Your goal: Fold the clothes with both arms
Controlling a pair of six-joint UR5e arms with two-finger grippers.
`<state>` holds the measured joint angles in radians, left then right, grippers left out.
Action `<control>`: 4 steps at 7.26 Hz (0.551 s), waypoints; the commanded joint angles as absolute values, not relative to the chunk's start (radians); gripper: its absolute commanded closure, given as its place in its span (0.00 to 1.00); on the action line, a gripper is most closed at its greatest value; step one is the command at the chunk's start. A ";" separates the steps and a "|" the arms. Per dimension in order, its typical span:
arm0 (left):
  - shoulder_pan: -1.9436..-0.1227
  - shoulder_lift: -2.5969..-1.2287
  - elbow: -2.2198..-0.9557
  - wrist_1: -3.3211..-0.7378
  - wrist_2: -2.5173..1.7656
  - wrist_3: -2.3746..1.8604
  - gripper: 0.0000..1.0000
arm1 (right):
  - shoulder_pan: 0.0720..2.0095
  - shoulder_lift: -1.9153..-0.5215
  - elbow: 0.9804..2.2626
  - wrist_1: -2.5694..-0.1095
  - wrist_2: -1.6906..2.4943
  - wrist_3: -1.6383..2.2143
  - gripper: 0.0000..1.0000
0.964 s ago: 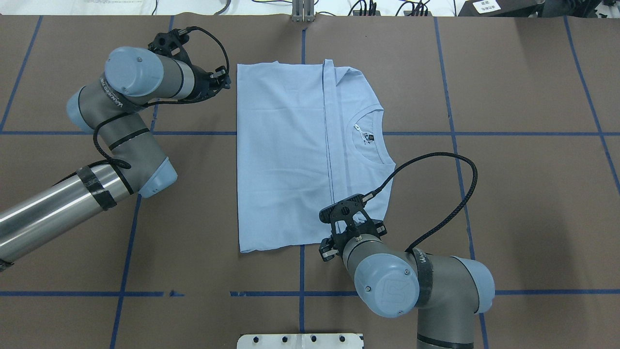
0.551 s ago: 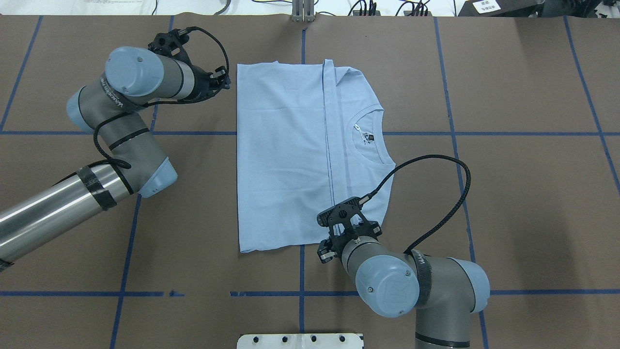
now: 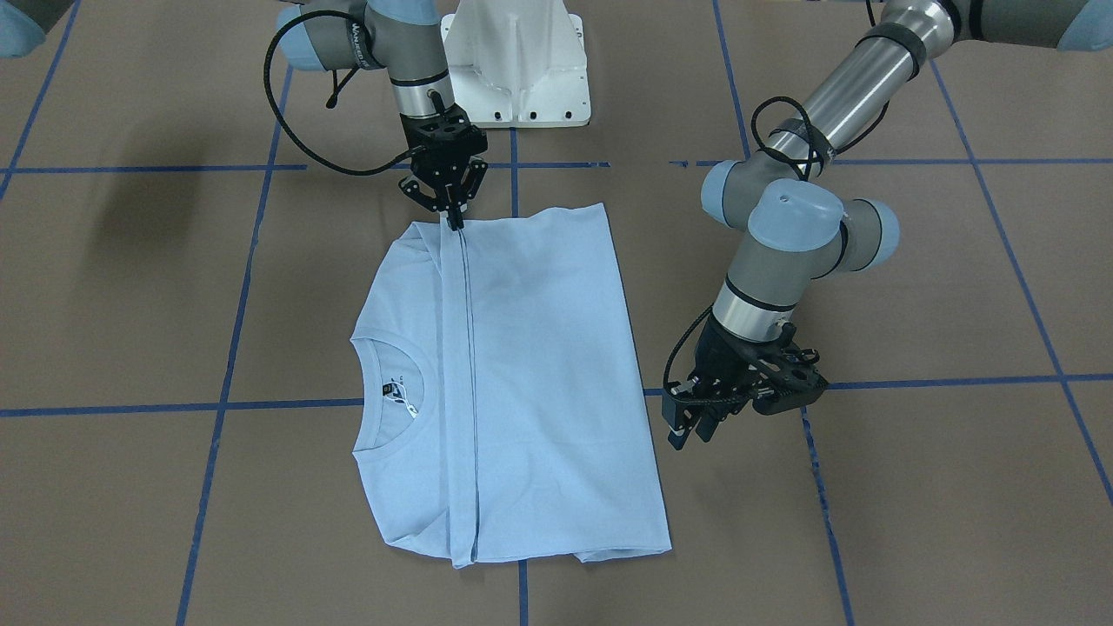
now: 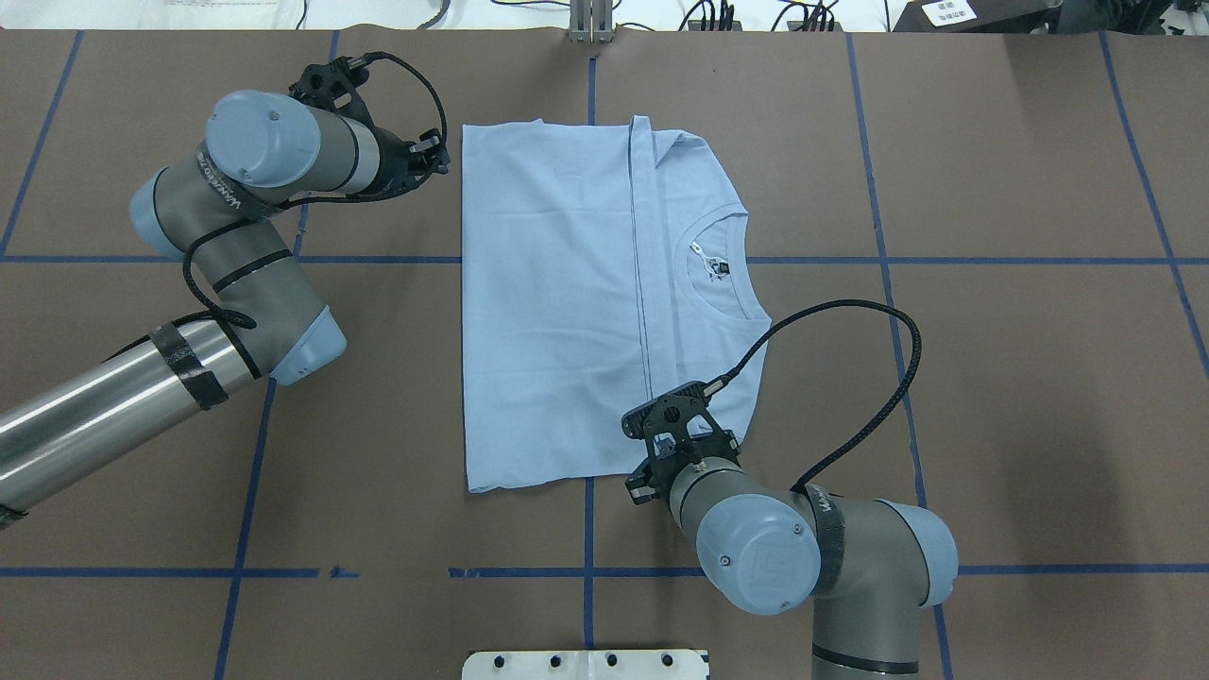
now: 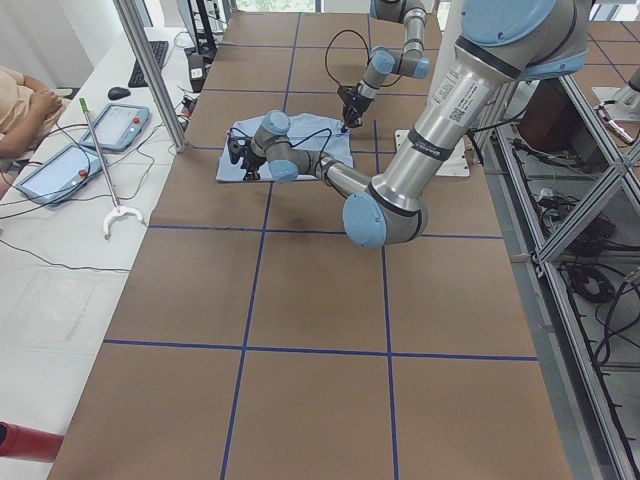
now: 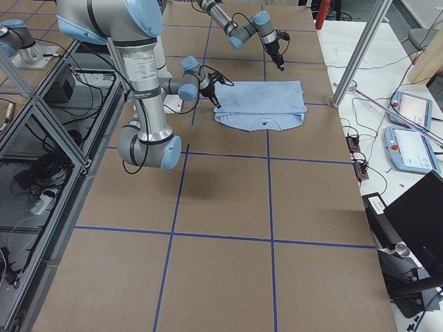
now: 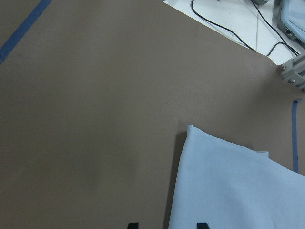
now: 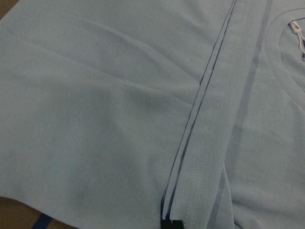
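Hovering with jaws apart, left gripper (image 3: 689, 428) sits just off the far-left corner of the T-shirt (image 4: 557, 302), half folded mid-desk nearer the far edge; right gripper (image 3: 454, 219) pinches its near hem. Next, left likely must grasp that corner

Left-arm side: left gripper (image 3: 689, 432) just beside the T-shirt (image 3: 539, 382) edge — brown table (image 3: 913, 504) beyond lies bare.
Right-arm side: right gripper (image 3: 454, 222) on the hem fold, white pedestal (image 3: 513, 69) near behind.

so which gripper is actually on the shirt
The right gripper: its closed tips pinch the shirt's edge at the folded hem. The left gripper hangs open beside the shirt, off the cloth.
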<state>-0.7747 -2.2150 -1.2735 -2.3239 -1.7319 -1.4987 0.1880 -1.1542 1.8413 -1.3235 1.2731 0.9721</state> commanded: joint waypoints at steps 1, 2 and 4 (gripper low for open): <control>-0.775 -2.217 -1.276 -2.322 -1.732 -1.499 0.49 | 0.218 -1.178 1.865 -1.322 1.302 0.969 1.00; -0.775 -2.217 -1.279 -2.321 -1.733 -1.499 0.49 | 0.230 -1.222 1.896 -1.321 1.327 0.971 1.00; -0.775 -2.229 -1.282 -2.319 -1.732 -1.502 0.49 | 0.229 -1.271 1.920 -1.321 1.328 1.040 1.00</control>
<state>-0.7747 -2.2235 -1.2803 -2.3207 -1.7322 -1.5001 0.2268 -1.2362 1.9042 -1.3217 1.3234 0.9946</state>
